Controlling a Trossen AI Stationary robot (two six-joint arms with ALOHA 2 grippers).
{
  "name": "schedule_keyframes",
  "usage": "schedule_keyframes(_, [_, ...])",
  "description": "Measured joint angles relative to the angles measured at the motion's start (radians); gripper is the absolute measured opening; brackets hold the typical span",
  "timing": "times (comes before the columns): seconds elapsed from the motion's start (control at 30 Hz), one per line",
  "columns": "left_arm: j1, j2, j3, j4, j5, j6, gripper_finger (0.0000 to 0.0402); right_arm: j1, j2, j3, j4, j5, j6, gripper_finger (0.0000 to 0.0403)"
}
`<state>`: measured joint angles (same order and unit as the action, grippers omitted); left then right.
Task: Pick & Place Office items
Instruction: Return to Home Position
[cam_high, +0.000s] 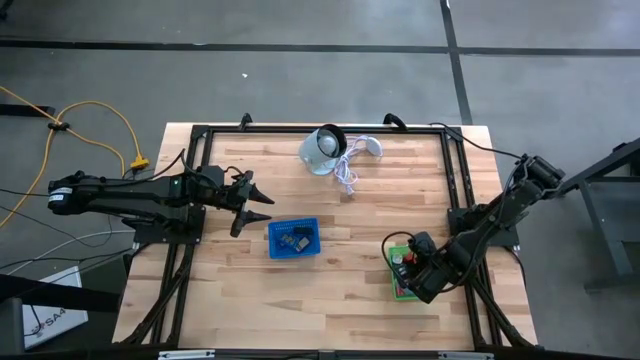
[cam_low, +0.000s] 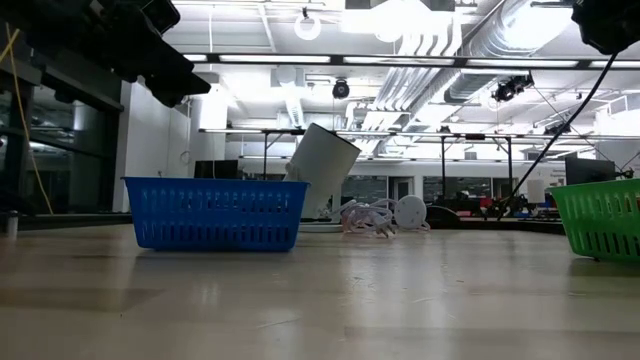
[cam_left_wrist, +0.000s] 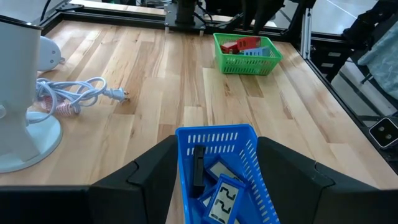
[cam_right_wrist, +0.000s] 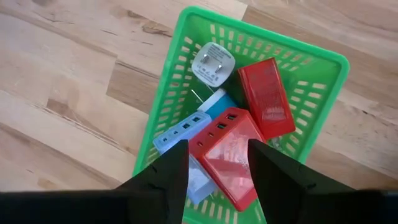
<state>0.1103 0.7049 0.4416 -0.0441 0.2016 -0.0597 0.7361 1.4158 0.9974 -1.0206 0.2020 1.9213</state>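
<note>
Sorting is looking complete: red blocks (cam_right_wrist: 267, 99) are lying in green basket (cam_right_wrist: 280, 43), dark rectangles (cam_left_wrist: 224, 196) in blue basket (cam_left_wrist: 214, 132), left gripper (cam_high: 265, 207) and right gripper (cam_right_wrist: 217, 149) hanging partly open, empty.

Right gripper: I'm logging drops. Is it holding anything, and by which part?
Nothing. The right gripper hangs open above the green basket; the left gripper is open and empty too.

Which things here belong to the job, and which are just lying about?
Job: red charger adapters, light blue adapter, white plug adapter in the green basket under the right gripper; dark display pieces in the blue basket by the left gripper.
Lying about: white round device, white cable, yellow floor cable.
</note>
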Motion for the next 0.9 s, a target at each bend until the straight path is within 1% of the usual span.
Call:
schedule_keyframes(0.27, [0.000, 0.000, 0.000, 0.000, 0.000, 0.000, 0.0211, -0.001, 0.000, 0.000, 0.000, 0.011, -0.006, 0.0153])
schedule_keyframes(0.47, [0.000, 0.000, 0.000, 0.000, 0.000, 0.000, 0.0211, -0.004, 0.000, 0.000, 0.004, 0.104, -0.043, 0.0153])
schedule_keyframes(0.57, [0.000, 0.000, 0.000, 0.000, 0.000, 0.000, 0.0211, -0.015, 0.000, 0.000, 0.004, 0.134, -0.078, 0.0153])
schedule_keyframes(0.77, [0.000, 0.000, 0.000, 0.000, 0.000, 0.000, 0.0211, -0.068, -0.007, 0.000, 0.008, 0.183, -0.184, 0.0153])
schedule_keyframes(0.9, [0.000, 0.000, 0.000, 0.000, 0.000, 0.000, 0.0211, -0.134, -0.042, 0.000, 0.041, 0.222, -0.328, 0.0153])
